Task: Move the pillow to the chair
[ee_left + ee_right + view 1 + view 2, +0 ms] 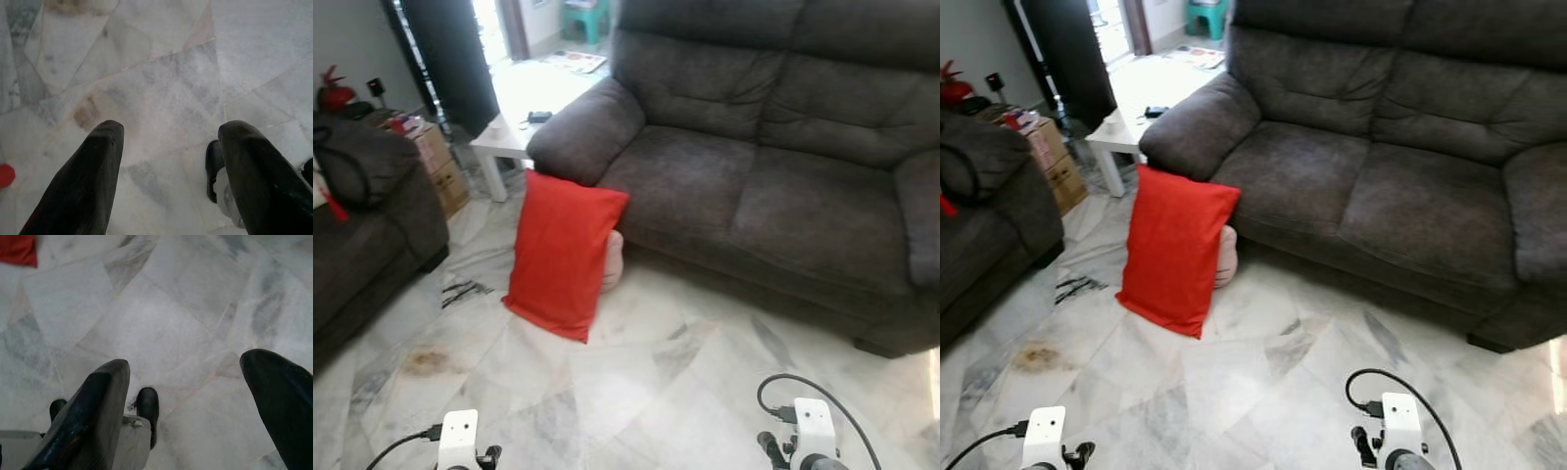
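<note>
Marble floor [636, 382] before grey sofa [773, 176]. Red pillow [563, 253] upright, long axis vertical, leaning on sofa's front corner, ahead, nearer left gripper [166, 161]; right gripper [195, 396] farther. Both raised, fingers apart, empty.

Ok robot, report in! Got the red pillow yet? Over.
Not yet. Left gripper and right gripper open, raised over the marble floor. Red pillow on the floor, propped against the sofa. Path to it looks clear. Over.
</note>
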{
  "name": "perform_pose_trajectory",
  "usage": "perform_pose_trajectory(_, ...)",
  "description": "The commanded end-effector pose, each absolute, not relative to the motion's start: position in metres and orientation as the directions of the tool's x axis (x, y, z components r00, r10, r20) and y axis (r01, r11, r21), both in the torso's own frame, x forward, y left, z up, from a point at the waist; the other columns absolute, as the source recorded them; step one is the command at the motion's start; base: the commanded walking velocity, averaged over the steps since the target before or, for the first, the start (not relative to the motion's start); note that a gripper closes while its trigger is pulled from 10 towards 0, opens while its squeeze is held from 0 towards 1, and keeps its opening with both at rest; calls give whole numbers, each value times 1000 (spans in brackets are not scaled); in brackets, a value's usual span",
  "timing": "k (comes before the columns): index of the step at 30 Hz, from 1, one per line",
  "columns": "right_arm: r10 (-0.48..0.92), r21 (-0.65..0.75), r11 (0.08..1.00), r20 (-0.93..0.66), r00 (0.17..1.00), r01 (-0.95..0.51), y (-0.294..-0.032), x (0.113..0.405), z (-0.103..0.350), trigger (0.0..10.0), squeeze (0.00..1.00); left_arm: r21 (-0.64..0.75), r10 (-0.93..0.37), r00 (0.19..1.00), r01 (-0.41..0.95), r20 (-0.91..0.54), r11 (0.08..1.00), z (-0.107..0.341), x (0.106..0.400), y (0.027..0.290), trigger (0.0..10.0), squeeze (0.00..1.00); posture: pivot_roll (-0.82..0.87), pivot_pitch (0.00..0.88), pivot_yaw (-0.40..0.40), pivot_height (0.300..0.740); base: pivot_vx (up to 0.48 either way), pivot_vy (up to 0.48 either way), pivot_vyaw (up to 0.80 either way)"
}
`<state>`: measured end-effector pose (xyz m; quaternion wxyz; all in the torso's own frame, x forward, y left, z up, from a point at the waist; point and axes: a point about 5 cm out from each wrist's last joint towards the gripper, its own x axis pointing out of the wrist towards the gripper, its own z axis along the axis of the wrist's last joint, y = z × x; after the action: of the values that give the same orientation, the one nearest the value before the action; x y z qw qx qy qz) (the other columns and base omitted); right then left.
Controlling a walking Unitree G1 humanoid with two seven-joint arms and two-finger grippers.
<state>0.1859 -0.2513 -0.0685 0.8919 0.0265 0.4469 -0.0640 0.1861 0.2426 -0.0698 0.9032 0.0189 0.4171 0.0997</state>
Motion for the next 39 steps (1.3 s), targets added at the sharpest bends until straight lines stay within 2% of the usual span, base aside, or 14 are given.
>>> perform_pose_trajectory(1,-93,3,987,-800,593,158,-253,185,-68,10000,0,132,206,636,-163,-743,978,-69,185,244,10000,0,-6,54,25,740,0,0,0)
perform_pose_trajectory(17,-86,1,990,-800,594,144,-252,186,-68,10000,0,135,200,634,-150,-747,979,-69,186,244,10000,0,-4,51,25,740,0,0,0)
perform_pose_trajectory(22,-83,-26,994,-797,598,103,-252,187,-67,10000,0,134,200,634,-150,-747,979,-70,186,244,10000,0,-3,44,25,740,255,0,0)
perform_pose_trajectory(27,-80,-14,993,-797,599,115,-252,187,-68,10000,0,132,198,634,-150,-748,980,-70,186,244,10000,0,-3,41,25,740,288,0,760)
perform_pose_trajectory(39,-74,-9,994,-803,591,112,-251,187,-68,10000,0,129,195,636,-149,-747,980,-69,187,243,10000,0,-5,13,23,740,299,0,0)
